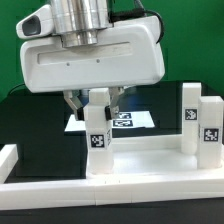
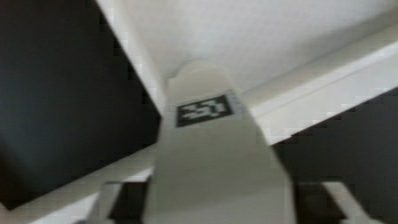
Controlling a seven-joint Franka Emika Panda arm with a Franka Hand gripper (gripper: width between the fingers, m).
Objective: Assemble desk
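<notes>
desk leg (image 1: pixel 98 120) stands upright between the end effector (image 1: pixel 97 103) fingers, long axis vertical, tagged face toward the exterior camera. the end effector comes from 12 o'clock, straight above; its fingers flank the leg's top, but whether they are pinching it or just clear of its sides i cannot tell. wrist view: the leg (image 2: pixel 210 150) runs lengthwise away from the camera, centred between the fingers. leg foot sits by the near rim of the tabletop (image 1: pixel 150 160) on the counter. two more legs (image 1: pixel 200 125) stand at about 3 o'clock from the end effector, well apart. judgement: next move depends on keeping the leg axis plumb.
</notes>
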